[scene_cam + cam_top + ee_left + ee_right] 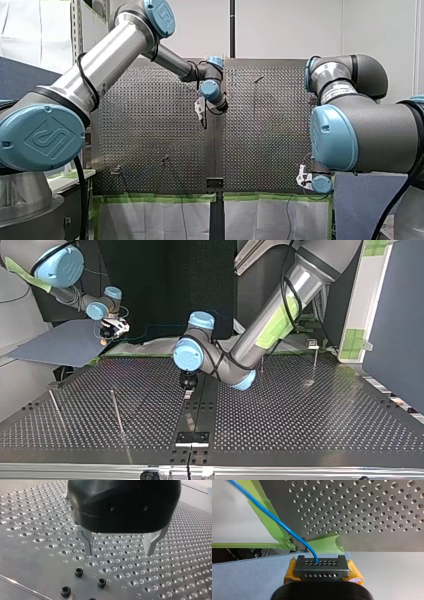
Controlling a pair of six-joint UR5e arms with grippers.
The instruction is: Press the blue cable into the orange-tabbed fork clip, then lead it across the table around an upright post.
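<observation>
The blue cable (284,527) runs from my right gripper (322,566) out past the table's taped corner. That gripper is shut on it, with yellow pads (290,571) showing at the sides. In the top view my right gripper (111,330) hangs off the table's far left corner, and the thin cable (150,331) trails to the right. My left gripper (119,552) stands open just above the perforated plate, with nothing between its metal fingers (88,547). It sits over the table's middle (188,381). I cannot make out the orange-tabbed clip in any view.
Thin upright posts (117,412) (55,407) (315,365) stand on the perforated table (300,425). A black bracket (192,437) sits at the near middle edge. Black screw heads (78,572) lie close to my left gripper. A blue-grey sheet (60,345) lies under my right gripper.
</observation>
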